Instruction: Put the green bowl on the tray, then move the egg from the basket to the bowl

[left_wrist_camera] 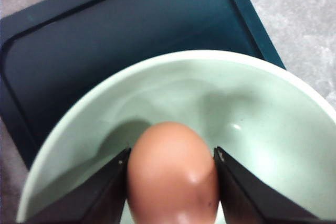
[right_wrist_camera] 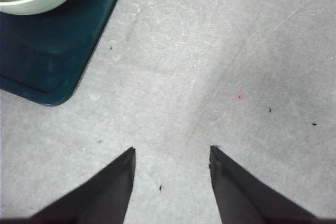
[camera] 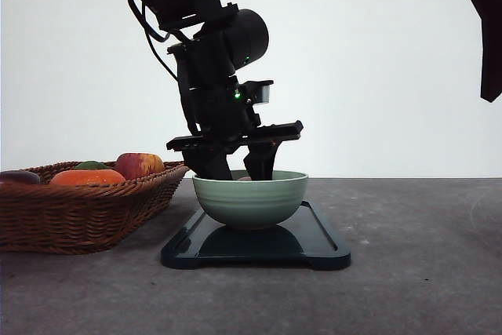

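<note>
Egg (left_wrist_camera: 172,174) clamped between fingers of left gripper (camera: 238,169), long axis running out along fingers, tip forward. Bowl (camera: 251,200) seated on tray (camera: 318,239); bowl floor directly beyond egg tip, wall curving round both fingers. Fingers dipped inside rim. Contact of egg with floor cannot be told. Release judged next. Right gripper (right_wrist_camera: 170,153) spread, empty, over bare table (right_wrist_camera: 236,61), bowl well off to side.

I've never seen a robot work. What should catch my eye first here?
The left gripper dips into the green bowl, its jaws clamped on a reddish-brown egg. The bowl sits on a dark tray mid-table. To the left, a wicker basket holds an apple and orange fruit.
</note>
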Tool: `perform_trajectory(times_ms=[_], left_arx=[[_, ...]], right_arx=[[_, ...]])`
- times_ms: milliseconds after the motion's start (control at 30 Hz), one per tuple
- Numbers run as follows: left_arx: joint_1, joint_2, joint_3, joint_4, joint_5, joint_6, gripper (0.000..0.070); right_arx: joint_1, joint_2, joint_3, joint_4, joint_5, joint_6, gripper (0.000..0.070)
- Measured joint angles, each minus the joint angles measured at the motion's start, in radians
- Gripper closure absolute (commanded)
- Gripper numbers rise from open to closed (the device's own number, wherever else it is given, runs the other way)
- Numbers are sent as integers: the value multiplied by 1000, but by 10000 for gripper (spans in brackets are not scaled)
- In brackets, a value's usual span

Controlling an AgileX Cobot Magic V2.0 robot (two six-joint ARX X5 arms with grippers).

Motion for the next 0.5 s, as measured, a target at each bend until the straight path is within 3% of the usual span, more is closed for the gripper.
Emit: perform_trajectory(times_ms=[367, 500], left_arx=[[-2, 21, 7, 6, 0, -9, 420], [-2, 22, 8, 4, 0, -12, 272]], right_arx=[[0, 0, 0, -24, 0, 0, 419], [0, 0, 0, -24, 0, 0, 419]])
